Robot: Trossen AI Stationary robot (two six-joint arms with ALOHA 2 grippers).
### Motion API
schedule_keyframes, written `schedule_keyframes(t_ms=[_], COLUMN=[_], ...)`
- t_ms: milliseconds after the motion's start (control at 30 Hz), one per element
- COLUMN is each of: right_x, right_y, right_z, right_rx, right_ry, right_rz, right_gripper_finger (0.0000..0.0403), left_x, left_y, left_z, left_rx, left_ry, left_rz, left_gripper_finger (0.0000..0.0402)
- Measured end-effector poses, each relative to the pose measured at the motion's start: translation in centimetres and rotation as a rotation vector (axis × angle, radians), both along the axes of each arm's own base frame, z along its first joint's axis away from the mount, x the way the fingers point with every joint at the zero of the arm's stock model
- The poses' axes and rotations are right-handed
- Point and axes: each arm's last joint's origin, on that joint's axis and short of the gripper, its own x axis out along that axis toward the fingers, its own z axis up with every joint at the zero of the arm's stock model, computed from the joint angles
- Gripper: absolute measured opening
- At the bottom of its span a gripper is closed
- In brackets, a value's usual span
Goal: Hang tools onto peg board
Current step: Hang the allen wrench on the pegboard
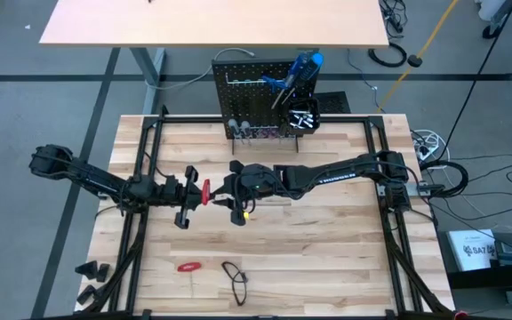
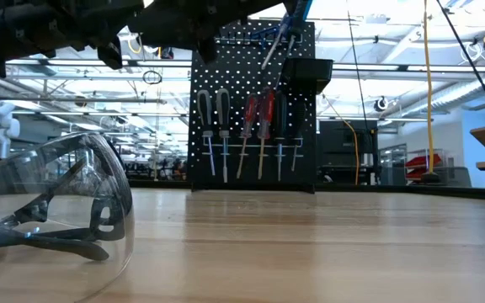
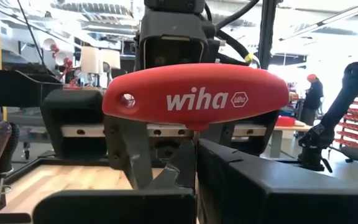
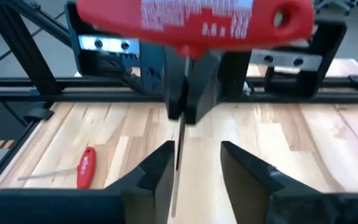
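Red T-handle tool (image 3: 194, 99) sits clamped in left pincer (image 1: 194, 196), right pincer (image 4: 194, 168) parted below.

In the left wrist view, dark fingers (image 3: 166, 168) hide the thin metal shaft below the red T-shaped plastic handle (image 3: 194, 99). The clear plastic safety glasses (image 2: 53, 202) are cut off, seemingly, at the low view's left edge.

Bright overhead light; low view backlit, safety glasses (image 2: 57, 202) blurred; right wrist view soft.
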Motion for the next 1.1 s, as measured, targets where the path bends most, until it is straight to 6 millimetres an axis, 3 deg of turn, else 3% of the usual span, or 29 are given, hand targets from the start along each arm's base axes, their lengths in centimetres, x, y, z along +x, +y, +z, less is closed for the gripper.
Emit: schedule_keyframes(t_ms=[200, 367, 533, 700, 867, 1100], right_x=[-0.06, -0.06, -0.06, -0.07, -0.07, -0.06], right_y=[0.03, 0.04, 0.05, 0.13, 0.18, 0.03], right_z=[-0.14, -0.15, -0.13, -0.13, -0.12, -0.10], right_rx=[0.004, 0.004, 0.005, -0.001, -0.002, -0.018], right_ry=[0.016, 0.016, 0.016, 0.016, 0.015, 0.012], right_rz=[0.004, 0.008, 0.009, 0.019, 0.018, -0.031], right_gripper_finger=[0.0138, 0.0126, 0.0083, 0.0012, 0.0003, 0.0002], left_x=[0.00, 0.01, 0.04, 0.04, 0.05, 0.21], left_y=[0.00, 0.01, 0.01, 0.05, 0.05, 0.13], left_z=[0.00, -0.03, -0.14, -0.14, -0.18, -0.80], left_rx=[0.002, 0.003, 0.005, 0.005, 0.006, 0.002], left_ry=[-0.001, 0.003, 0.014, 0.015, 0.018, 0.088], left_rz=[0.001, 0.002, 0.003, 0.012, 0.012, 0.047], left_gripper_finger=[0.0002, 0.0002, 0.0002, 0.0002, 0.0002, 0.0062])
